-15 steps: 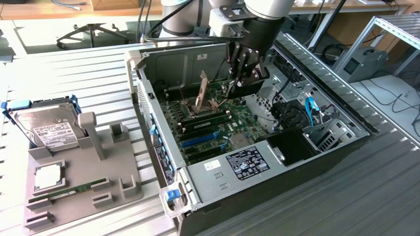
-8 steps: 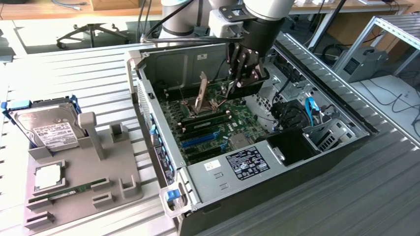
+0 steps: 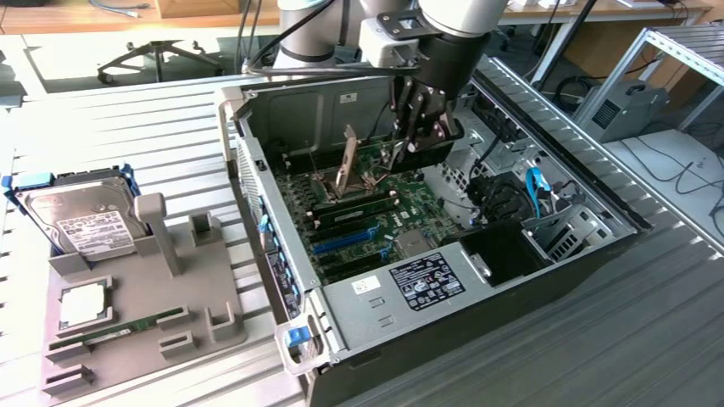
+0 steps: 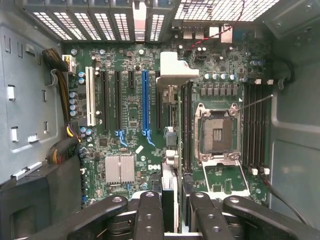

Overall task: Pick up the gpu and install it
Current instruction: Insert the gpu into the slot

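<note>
Exterior view: the black multi-fingered gripper (image 3: pixel 421 127), in the upper centre, is clamped on the flat black gpu card (image 3: pixel 436 146), held on edge above the green motherboard (image 3: pixel 374 212) inside the open grey computer case (image 3: pixel 339 314). In the wrist view the gripper (image 4: pixel 170 212) pinches the card (image 4: pixel 169 185), seen edge-on with its silver bracket. The ribbed grey metal table (image 3: pixel 136 127) carries a grey tray (image 3: pixel 169 305) at lower left. A black office chair (image 3: pixel 153 55) stands at upper left.

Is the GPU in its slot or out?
Out. The gripper holds the gpu above the motherboard, and the long blue slot stands empty.
</note>
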`<state>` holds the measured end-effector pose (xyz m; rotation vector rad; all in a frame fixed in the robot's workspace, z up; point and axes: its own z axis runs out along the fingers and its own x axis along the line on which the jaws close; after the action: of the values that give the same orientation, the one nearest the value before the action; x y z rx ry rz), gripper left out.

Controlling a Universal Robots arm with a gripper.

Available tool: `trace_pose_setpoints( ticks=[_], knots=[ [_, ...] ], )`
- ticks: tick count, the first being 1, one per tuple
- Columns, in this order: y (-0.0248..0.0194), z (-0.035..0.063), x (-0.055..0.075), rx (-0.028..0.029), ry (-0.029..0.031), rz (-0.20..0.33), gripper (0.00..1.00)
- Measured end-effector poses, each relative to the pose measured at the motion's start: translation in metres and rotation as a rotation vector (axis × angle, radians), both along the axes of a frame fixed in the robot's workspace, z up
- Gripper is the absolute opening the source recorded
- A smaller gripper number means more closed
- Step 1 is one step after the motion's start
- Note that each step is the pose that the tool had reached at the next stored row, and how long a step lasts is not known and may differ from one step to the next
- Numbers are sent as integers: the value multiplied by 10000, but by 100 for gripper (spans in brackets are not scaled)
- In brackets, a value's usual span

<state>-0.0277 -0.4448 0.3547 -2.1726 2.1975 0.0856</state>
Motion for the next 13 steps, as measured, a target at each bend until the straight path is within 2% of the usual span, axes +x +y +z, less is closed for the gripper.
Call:
trace_pose_setpoints(
  ticks=[13],
  knots=[
    [-13,-28,-3,0,0,0,26]
  ],
)
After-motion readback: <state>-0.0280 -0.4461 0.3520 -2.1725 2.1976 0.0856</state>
